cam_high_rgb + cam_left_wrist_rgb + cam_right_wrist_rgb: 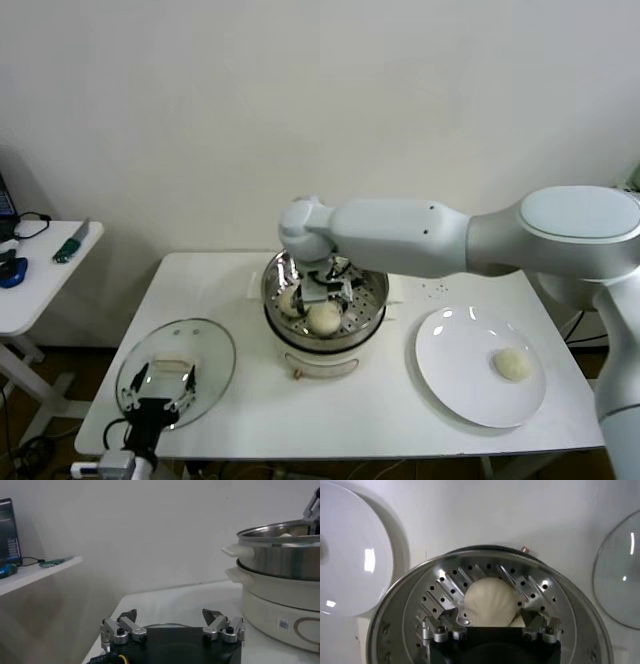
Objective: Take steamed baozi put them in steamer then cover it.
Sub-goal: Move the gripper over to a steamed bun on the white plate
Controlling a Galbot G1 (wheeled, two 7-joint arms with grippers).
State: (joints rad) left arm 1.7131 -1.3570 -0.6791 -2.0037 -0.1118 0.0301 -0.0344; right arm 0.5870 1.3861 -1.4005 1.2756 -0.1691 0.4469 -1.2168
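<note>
Jaws apart, our right gripper (492, 630) hangs over a bun (490, 602) in the steamer (372, 290); next we fetch the plate's (450, 375) bun (513, 363). Left gripper (172, 630) waits, jaws apart.

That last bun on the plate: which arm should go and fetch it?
The right. The bun lies on the plate on the robot's right, and the right hand, open over the steamer, has just that side to cross. The left hand hovers over the lid.
</note>
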